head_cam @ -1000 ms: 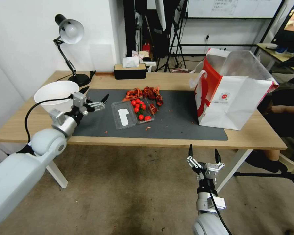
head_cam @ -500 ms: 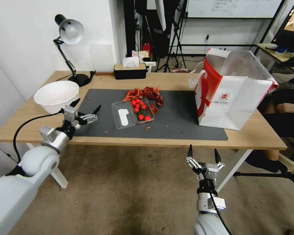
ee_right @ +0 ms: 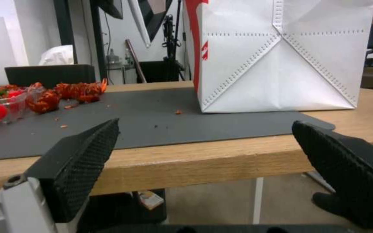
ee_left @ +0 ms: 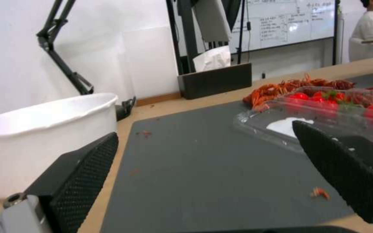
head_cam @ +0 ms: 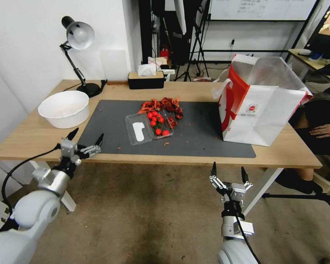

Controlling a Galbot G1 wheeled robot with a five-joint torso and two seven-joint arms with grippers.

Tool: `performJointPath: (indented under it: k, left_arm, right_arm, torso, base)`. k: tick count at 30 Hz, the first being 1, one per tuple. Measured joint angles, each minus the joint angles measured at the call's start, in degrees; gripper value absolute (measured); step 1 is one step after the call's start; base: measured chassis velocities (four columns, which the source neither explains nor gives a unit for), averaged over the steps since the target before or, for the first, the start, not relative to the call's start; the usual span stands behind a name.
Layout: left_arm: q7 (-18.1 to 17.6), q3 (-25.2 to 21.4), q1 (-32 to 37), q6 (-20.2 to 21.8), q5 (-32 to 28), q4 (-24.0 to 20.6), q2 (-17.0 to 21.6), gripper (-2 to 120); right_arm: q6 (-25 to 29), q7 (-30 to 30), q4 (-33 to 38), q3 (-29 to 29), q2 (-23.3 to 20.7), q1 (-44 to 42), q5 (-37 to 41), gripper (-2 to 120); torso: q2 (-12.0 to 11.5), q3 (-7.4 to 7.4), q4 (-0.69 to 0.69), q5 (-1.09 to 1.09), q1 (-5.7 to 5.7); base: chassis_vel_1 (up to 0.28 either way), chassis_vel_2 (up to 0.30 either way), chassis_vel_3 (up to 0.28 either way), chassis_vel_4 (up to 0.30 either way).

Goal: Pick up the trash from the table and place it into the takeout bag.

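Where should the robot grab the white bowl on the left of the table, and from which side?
Probably by the rim. The white bowl sits upright and open, too wide to span, but its thin wall fits between two fingers. The left gripper, open at the table's front edge, is nearest, so it could come from above onto the near rim, one finger inside, one outside.

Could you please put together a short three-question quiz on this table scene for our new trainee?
1. True or false: the left gripper is shut on the white bowl.
2. Which thing stands at the table's right end? A) desk lamp B) takeout bag C) tissue box
3. Fill in: the clear plastic box on the grey mat holds small red ____.

Key: 1. False; it hangs open at the near edge, holding nothing. 2. B, the takeout bag. 3. Tomatoes.
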Motion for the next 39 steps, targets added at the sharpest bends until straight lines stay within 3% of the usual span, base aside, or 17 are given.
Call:
performJointPath:
  k: [19, 39]
  left_arm:
    - [0.6, -1.8, 6.3, -5.9, 3.5, 1.8, -4.4, 100]
    - [0.4, -1.3, 5.9, -6.3, 3.7, 3.5, -4.5, 100]
  right_arm:
    - [0.0, 0.0, -0.2, -0.1, 0.0, 0.2, 0.1, 100]
    - [-0.1, -0.2, -0.3, -0.2, 0.3, 0.3, 0.1, 100]
  torso:
    - [0.0, 0.00, -0.01, -0.01, 0.00]
    - [0.0, 0.00, -0.01, -0.01, 0.00]
  base:
    - [0.000, 0.000, 0.000, 0.000]
    - [0.000, 0.000, 0.000, 0.000]
